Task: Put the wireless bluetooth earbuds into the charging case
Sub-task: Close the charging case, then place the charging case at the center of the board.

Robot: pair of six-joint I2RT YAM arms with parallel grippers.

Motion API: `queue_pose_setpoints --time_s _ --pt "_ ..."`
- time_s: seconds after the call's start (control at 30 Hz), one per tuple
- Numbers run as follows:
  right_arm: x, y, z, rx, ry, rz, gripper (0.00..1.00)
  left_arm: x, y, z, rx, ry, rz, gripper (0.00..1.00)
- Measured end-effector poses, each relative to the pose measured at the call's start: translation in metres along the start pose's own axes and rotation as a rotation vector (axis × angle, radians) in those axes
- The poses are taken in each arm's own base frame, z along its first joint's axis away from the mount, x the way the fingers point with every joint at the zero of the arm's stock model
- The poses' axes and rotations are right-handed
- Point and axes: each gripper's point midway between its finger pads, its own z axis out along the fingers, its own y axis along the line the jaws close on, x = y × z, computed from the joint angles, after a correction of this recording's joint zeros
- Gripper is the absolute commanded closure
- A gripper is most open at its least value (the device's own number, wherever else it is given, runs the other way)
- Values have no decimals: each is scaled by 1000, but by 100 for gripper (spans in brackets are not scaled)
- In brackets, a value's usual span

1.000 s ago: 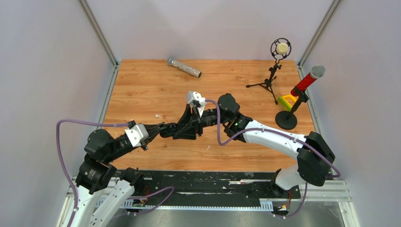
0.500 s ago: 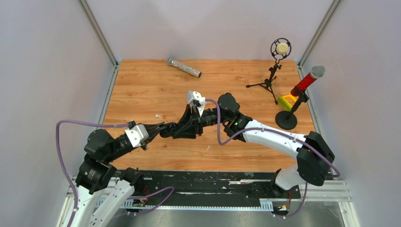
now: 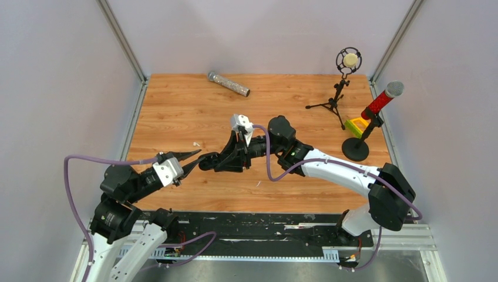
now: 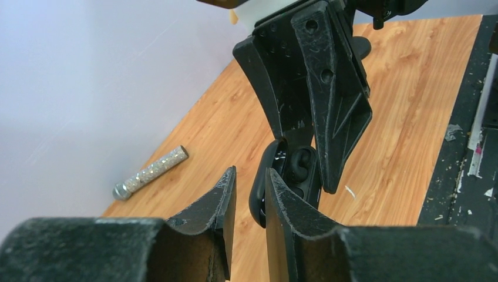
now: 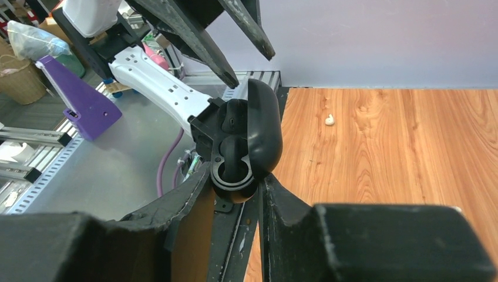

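Jaws of the right gripper [image 5: 235, 183] are clamped on the base of the black charging case [image 5: 263, 126], which is held above the wooden table [image 3: 176, 106] near its middle, lid swung open. A black earbud [image 4: 302, 160] sits in one well of the case. Just left of it, the left gripper [image 4: 249, 173] is empty, its jaws a little apart. A second ago those jaws were pressed together with their tips right at the case; since then they have parted and the arm has barely moved, the tips still close to the case. The right arm has barely shifted. The whitish earbud [image 3: 197, 143] lies on the table just beyond the left gripper. A glittery microphone [image 3: 229, 84] rests at the far edge, unmoved.
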Motion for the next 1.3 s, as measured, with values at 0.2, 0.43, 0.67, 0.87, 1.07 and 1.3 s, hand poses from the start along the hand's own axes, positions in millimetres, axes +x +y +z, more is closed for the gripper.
queue_pose_setpoints --time_s 0.2,0.43,0.67,0.87,1.07,1.3 --pt "4 -4 -1 18 12 -5 100 -1 1 -1 -3 0 13 65" --pt "6 -5 -1 19 19 -25 100 0 25 -6 -119 40 83 67" --pt "4 0 -1 3 17 -39 100 31 32 2 -135 143 81 66" --pt "3 6 0 -14 18 -46 100 39 23 9 -76 152 59 66" --pt "5 3 0 0 24 -43 100 32 5 11 18 106 53 69" --pt "9 1 -1 12 39 -27 100 29 -7 9 77 88 46 70"
